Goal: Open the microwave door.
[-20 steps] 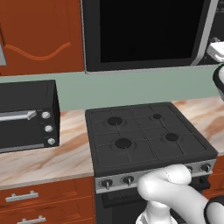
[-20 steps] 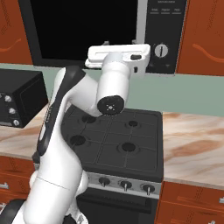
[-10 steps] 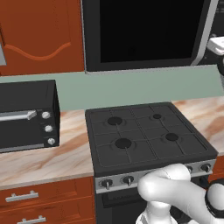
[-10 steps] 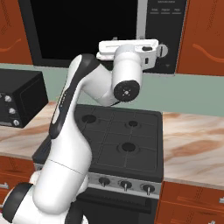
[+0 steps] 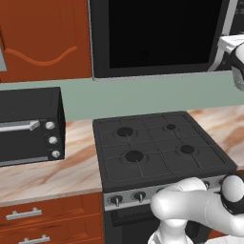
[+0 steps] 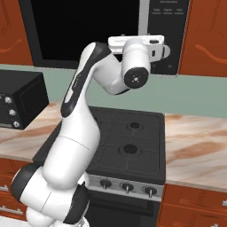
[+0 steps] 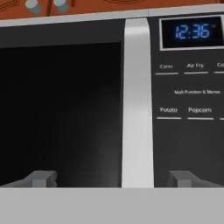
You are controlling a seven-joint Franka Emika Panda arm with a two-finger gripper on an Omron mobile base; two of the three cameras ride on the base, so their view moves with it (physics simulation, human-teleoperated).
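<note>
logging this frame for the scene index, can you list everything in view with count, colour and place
wide black microwave: 1, black, above the stove
flat black glass microwave door: 1, closed
long silver vertical handle bar: 1, door's right edge
blue clock display: 1, reads 12:36
black gas stove: 1, four burners
small black toaster oven: 1, counter left of stove
reddish-brown wooden cabinets: several, beside the microwave, under counter
marble counter: beige
gripper: 1, open, straddling the handle
</note>
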